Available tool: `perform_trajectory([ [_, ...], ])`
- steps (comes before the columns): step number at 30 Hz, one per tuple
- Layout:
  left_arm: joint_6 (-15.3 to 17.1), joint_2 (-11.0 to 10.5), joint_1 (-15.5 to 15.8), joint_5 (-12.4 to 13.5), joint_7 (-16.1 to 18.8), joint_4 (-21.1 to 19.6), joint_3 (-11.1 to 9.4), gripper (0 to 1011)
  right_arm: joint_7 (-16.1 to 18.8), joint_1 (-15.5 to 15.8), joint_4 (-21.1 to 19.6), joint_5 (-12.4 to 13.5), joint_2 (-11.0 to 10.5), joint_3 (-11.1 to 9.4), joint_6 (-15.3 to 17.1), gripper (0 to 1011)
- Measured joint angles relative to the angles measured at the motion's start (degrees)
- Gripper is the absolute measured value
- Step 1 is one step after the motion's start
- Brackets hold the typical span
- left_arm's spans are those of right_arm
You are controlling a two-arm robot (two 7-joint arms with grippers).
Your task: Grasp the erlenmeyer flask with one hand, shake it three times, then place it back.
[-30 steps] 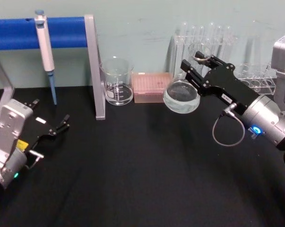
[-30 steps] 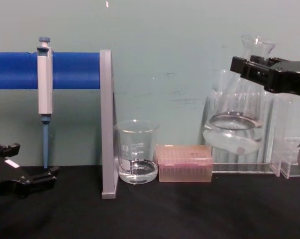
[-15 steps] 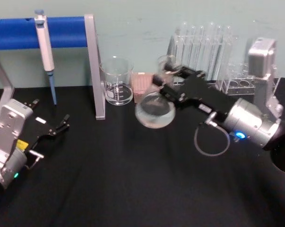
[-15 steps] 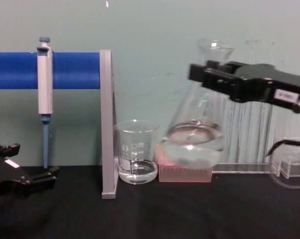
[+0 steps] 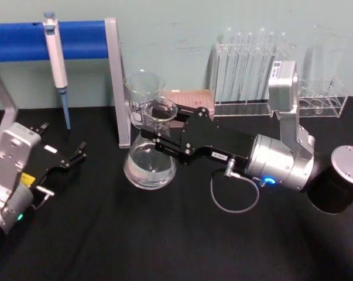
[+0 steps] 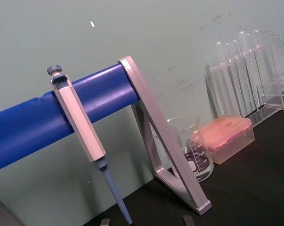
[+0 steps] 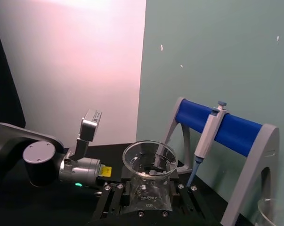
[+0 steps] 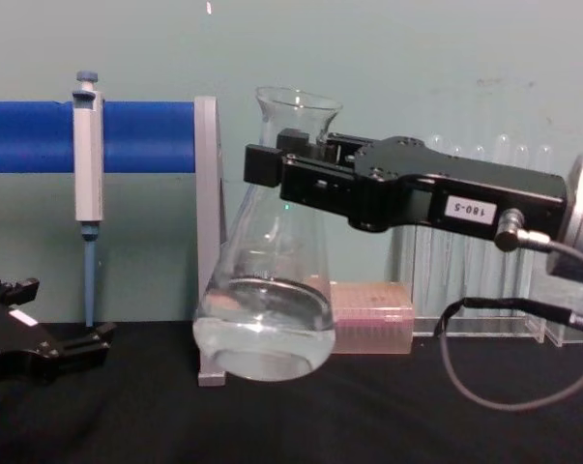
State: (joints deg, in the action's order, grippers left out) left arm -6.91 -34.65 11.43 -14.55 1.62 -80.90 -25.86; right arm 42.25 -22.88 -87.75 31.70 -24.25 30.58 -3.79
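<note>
**Now mid-air: flask clamped by the neck, close to the stand**

Here the right gripper (image 8: pixel 293 166) is closed on the narrow neck of the erlenmeyer flask (image 8: pixel 270 290), just under its flared rim. In the chest view the flask hangs at lower centre, slightly tilted, and its base appears to sit just off the black table (image 8: pixel 388 416). In the head view it is left of centre, in front of the beaker (image 5: pixel 144 88).

The left gripper (image 5: pixel 71 159) rests at the lower left with its fingers apart, near nothing.

- **Knock:** the wide base looks close to the grey leg (image 8: pixel 206 232) of the blue pipette stand and to the beaker. A broad sideways swing could strike either.
- **Spill:** the mouth is uncovered, as the right wrist view shows (image 7: pixel 150 161). A sharp jerk or a steeper tilt could send liquid up the cone.
- **Slip:** only the smooth glass neck is pinched, so a hard stop could let it slide or twist.

The flask holds clear liquid in its lowest part only. The beaker's bottom shows in the left wrist view, with a little clear liquid in it. The test tubes (image 5: pixel 252 61) in their clear rack look empty.
</note>
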Motion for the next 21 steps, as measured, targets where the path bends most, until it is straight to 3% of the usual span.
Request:
perform_trajectory([
  [10,0.00,0.00,0.00,0.00,0.00,0.00,0.00,1001,-2.11,0.31,0.32,1.55,-1.01,-0.36,-1.27,449],
  [21,0.00,0.00,0.00,0.00,0.00,0.00,0.00,1001,-10.25,3.97,-0.57,2.02,-4.31,-7.10,-2.39,450],
])
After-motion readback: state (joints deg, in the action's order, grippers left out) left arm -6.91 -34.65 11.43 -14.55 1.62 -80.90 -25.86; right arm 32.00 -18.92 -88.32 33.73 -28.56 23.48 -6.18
